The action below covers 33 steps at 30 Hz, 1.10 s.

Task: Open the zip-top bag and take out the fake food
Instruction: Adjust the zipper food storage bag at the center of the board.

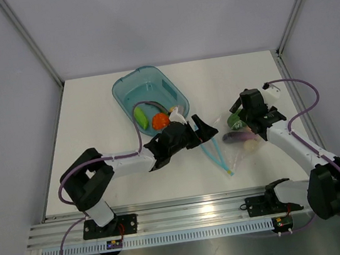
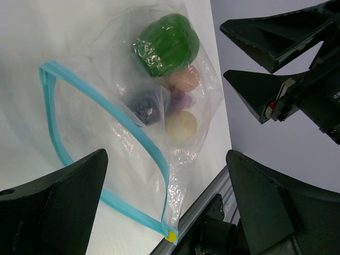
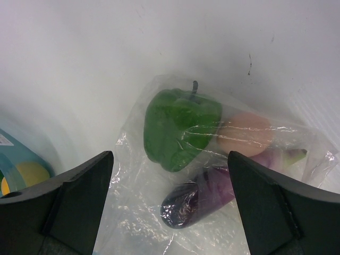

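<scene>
Zip-top bag (image 2: 133, 143) lies mouth open near right edge of bench (image 1: 101, 181), fake food (image 3: 178, 127) inside. Left pincer (image 2: 167, 154) and right pincer (image 3: 170, 154) gape, empty. Removal pending, I judge: pin bag, reach in.

White table (image 1: 92, 113), plain grey walls (image 1: 160, 14), aluminium corner posts (image 1: 29, 39), slotted rail (image 1: 188, 212) along near edge

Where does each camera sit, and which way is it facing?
Top external: above and behind the robot, looking down at the table; left arm and right arm show whole.
Left wrist: on the left arm, looking past its open left hand at the zip-top bag and its open mouth; the right hand shows upper right.
Right wrist: on the right arm, looking down between its own fingers at the green pepper inside the bag.
Shared: both wrist views show that pepper.
</scene>
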{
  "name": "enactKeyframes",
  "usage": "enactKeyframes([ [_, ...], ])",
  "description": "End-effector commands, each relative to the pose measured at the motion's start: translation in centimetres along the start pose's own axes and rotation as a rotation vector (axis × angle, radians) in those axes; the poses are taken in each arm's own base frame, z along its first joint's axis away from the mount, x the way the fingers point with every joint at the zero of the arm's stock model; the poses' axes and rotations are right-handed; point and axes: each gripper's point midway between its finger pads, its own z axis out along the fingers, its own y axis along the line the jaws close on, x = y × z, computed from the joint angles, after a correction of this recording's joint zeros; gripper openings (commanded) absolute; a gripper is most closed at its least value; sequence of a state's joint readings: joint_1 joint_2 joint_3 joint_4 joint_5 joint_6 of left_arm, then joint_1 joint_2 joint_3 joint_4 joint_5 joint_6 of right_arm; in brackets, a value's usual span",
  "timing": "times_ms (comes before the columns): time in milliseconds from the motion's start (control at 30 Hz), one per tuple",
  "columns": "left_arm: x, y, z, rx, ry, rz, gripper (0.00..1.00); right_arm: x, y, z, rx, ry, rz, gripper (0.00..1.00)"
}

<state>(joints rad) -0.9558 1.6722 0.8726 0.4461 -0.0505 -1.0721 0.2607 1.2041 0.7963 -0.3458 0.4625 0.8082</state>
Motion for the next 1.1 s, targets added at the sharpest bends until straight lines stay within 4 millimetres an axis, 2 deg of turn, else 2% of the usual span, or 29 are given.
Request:
enactKeyframes([
  [0, -0.6, -2.6, 0.3, 0.076, -0.011, -0.041, 0.96, -1.2, -0.4, -0.3, 0.009, -0.048, 0.033, 0.96],
  [133, 0.0, -2.8, 0.7, 0.082, 0.000, -0.043, 0.95, -1.4, -0.3, -0.5, 0.007, -0.054, 0.041, 0.96],
  [333, 0.7, -2.6, 2.0, 0.094, 0.019, -0.026, 0.79, -1.5, -0.4, -0.6, 0.003, -0.067, 0.053, 0.96],
  [500, 0.2, -2.6, 2.4, 0.079, 0.017, 0.028, 0.64, -1.4, -0.5, -0.5, 0.008, -0.067, 0.052, 0.96],
  [533, 0.1, -2.5, 2.4, 0.075, 0.015, 0.049, 0.57, -1.5, -0.6, -0.5, 0.010, -0.069, 0.054, 0.96],
  [633, -0.7, -2.0, 2.6, 0.060, 0.004, 0.062, 0.48, -1.5, -0.6, -0.6, 0.008, -0.071, 0.054, 0.96],
  [700, -1.6, -0.9, 3.0, 0.037, -0.007, 0.051, 0.45, -1.5, -0.5, -0.6, 0.005, -0.069, 0.055, 0.96],
  [733, -1.5, -0.8, 3.1, 0.048, 0.014, 0.048, 0.36, -1.6, -0.5, -0.7, 0.003, -0.071, 0.056, 0.96],
  [833, -2.2, -0.3, 3.5, 0.074, 0.049, 0.051, 0.20, -1.5, -0.5, -0.7, 0.002, -0.070, 0.055, 0.96],
  [900, -2.8, 0.2, 3.7, 0.071, 0.048, 0.062, 0.19, -1.5, -0.6, -0.7, 0.003, -0.071, 0.055, 0.96],
  [1067, -3.5, -0.3, 4.1, 0.058, 0.080, 0.197, 0.18, -1.4, -0.7, -0.6, 0.005, -0.071, 0.053, 0.96],
])
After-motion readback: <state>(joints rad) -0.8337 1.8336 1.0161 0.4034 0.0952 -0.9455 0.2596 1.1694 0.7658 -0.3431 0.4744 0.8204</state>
